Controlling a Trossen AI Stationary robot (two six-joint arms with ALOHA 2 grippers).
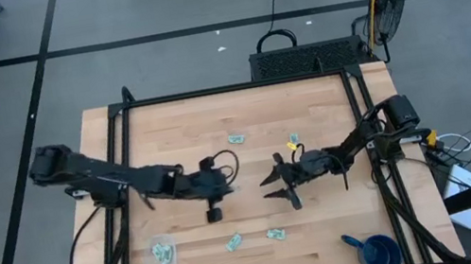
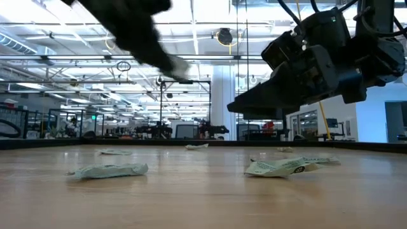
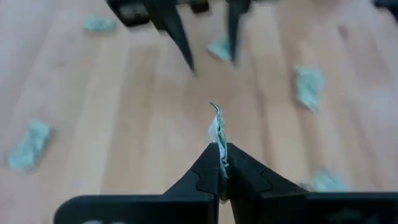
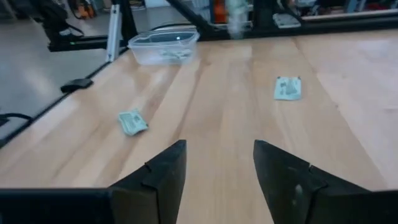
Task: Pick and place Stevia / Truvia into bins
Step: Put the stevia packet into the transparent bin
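Sachet [image 3: 217, 134] pinched edge-on in clenched left gripper [image 3: 221, 163] above bench [image 1: 250, 158] centre, print too blurred to read, right gripper [image 4: 219, 163] released and empty at 3 o'clock, bin [image 1: 161, 257] at 7 o'clock, loose sachets [image 1: 234, 242] scattered.

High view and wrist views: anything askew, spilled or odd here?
Nothing spilled or damaged. Loose sachets lie scattered on the table, some crumpled. The left gripper pinches a sachet by its edge, standing upright. The right gripper hangs open and empty. The clear bin, near the table's corner, holds a few sachets.
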